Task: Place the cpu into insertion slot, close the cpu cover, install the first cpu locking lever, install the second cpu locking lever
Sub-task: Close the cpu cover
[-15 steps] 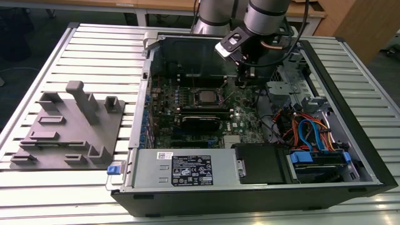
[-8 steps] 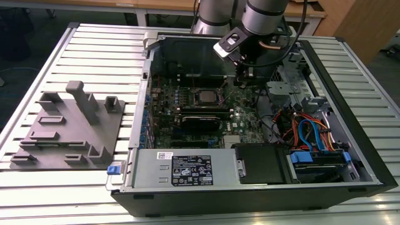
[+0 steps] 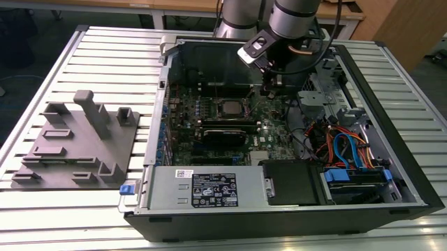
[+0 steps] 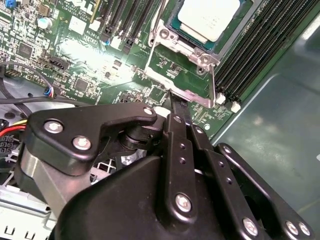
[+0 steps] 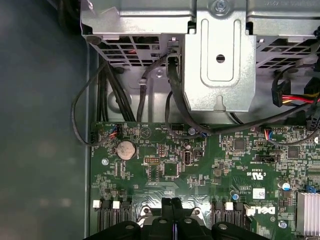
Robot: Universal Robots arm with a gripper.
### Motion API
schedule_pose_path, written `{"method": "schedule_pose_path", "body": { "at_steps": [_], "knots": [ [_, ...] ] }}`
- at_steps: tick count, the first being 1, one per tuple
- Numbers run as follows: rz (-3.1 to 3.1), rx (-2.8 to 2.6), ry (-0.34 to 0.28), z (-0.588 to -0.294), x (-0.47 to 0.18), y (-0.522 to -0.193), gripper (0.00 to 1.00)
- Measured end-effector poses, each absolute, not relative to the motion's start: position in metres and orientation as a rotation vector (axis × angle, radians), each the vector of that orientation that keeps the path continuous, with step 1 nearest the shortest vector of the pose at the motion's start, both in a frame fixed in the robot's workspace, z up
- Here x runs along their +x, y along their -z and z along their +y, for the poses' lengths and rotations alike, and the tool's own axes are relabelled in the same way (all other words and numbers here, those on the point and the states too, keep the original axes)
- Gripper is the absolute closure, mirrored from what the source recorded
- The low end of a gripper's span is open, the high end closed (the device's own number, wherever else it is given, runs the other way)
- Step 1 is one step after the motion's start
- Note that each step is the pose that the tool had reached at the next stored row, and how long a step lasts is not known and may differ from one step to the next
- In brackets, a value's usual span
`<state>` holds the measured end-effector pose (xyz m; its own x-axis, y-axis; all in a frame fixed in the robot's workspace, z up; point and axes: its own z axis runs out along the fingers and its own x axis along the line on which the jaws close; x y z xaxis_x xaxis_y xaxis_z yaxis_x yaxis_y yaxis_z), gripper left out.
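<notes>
Cpu (image 4: 207, 17) seated in insertion slot (image 4: 197, 96); cpu cover (image 4: 185, 46) still open, so only step 1 prob done. Levers: can't tell if latched. Gripper (image 4: 176, 102) pinched together, holding nothing, tips just beside slot's edge, on exterior view's right.

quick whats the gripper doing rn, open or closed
Gripper: closed, nothing visibly held, its tip right beside the edge of the cpu cover.
</notes>
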<state>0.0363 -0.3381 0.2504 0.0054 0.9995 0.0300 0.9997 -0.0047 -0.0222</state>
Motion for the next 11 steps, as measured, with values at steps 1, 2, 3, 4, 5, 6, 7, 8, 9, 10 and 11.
{"method": "schedule_pose_path", "body": {
  "at_steps": [1,2,3,4,5,6,7,8,9,10,11],
  "knots": [
    [-2.19,-2.201,0.009,-0.3379,0.0359,-0.2504,0.9],
    [-2.19,-2.201,0.009,-0.338,0.0352,-0.2504,0.9],
    [-2.19,-2.201,0.009,-0.3379,0.0343,-0.2504,0.9],
    [-2.19,-2.201,0.009,-0.3379,0.0334,-0.2504,0.9],
    [-2.19,-2.201,0.009,-0.3379,0.0326,-0.2504,0.9],
    [-2.19,-2.201,0.009,-0.3379,0.0319,-0.2504,0.9],
    [-2.19,-2.201,0.009,-0.3379,0.0313,-0.2504,0.9],
    [-2.19,-2.201,0.009,-0.3379,0.0308,-0.2504,0.9],
    [-2.19,-2.201,0.009,-0.3379,0.0303,-0.2504,0.9],
    [-2.19,-2.201,0.009,-0.3379,0.0298,-0.2504,0.9],
    [-2.19,-2.201,0.009,-0.3379,0.0293,-0.2503,0.9]
  ]
}}
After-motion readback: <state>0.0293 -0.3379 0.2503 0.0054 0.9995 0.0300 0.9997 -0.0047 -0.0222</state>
